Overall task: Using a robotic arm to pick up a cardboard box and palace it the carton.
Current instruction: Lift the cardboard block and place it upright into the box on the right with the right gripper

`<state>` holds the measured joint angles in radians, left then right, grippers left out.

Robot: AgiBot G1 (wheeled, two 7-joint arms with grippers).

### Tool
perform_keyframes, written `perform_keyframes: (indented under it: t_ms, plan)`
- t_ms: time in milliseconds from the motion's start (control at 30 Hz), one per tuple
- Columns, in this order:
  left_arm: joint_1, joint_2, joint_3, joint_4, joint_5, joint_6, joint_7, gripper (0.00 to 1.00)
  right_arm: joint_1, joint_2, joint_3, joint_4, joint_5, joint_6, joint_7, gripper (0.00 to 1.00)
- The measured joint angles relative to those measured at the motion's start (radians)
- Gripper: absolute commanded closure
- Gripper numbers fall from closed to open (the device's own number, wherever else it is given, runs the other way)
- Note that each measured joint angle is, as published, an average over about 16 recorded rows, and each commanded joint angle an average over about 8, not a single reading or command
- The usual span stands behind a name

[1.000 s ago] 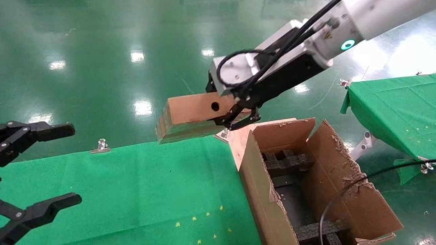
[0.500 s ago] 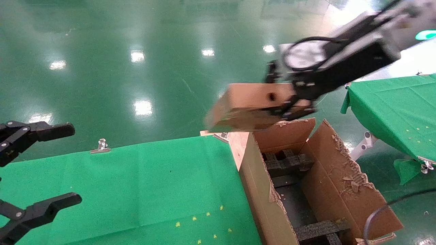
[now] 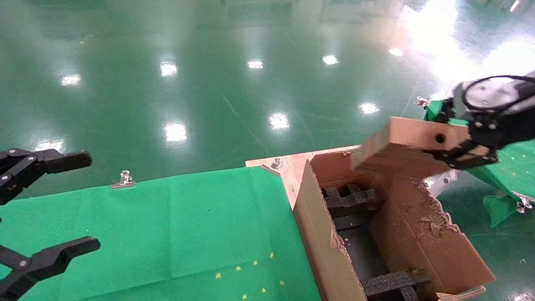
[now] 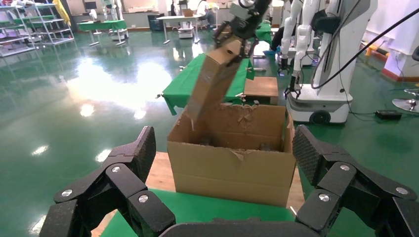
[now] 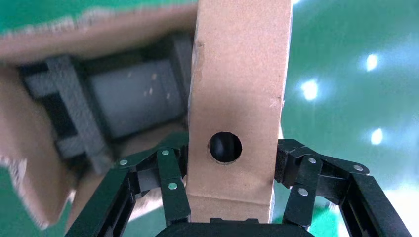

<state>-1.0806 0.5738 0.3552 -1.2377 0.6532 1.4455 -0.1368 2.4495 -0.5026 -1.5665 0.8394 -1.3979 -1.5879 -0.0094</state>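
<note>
Over the far-right corner of the carton (image 3: 401,234), the right gripper (image 3: 470,156) holds the cardboard box (image 3: 401,152) in the air, jaws pinching it from both sides at one end. Right wrist view confirms: black fingers (image 5: 170,185) press against the box's (image 5: 237,98) two long sides, w/ the small round hole facing the cam just above the grip. Box is tilted in the head view, free end lower and pointing toward the carton's opening, hanging above the back flap; not inside yet. Left wrist view shows the same from the opposite side: box (image 4: 212,79) slanting down w/ its low end at the carton's (image 4: 230,165) torn rim, right gripper (image 4: 240,27) at the top end. Carton stands open w/ ragged torn flaps and black foam inserts (image 3: 351,198) inside, just beside the edge of a green-cloth table (image 3: 167,225). Metal clip (image 3: 124,179) sits on the table's far edge. Second green-covered table (image 3: 516,167) lies behind the right gripper. Left gripper (image 3: 46,209) is parked at the left edge over the table, jaws spread wide, nothing between them; fingers (image 4: 123,177) frame the left wrist view.
</note>
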Motion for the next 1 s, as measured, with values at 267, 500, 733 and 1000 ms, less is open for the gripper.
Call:
perform_keyframes:
  t_ms: [267,500,733,1000]
  plan:
    - [0.000,0.000,0.000,0.000,0.000,0.000,0.000,0.00,0.023,0.042,-0.061,0.005,-0.014,0.005,0.016,1.00]
    - [0.000,0.000,0.000,0.000,0.000,0.000,0.000,0.00,-0.003,0.058,-0.076,-0.033,0.028,0.035,0.107,1.00]
    - [0.000,0.000,0.000,0.000,0.000,0.000,0.000,0.00,-0.067,0.084,-0.082,-0.101,0.095,0.096,0.305,1.00]
    - [0.000,0.000,0.000,0.000,0.000,0.000,0.000,0.00,-0.142,0.131,-0.090,-0.159,0.161,0.173,0.553,1.00]
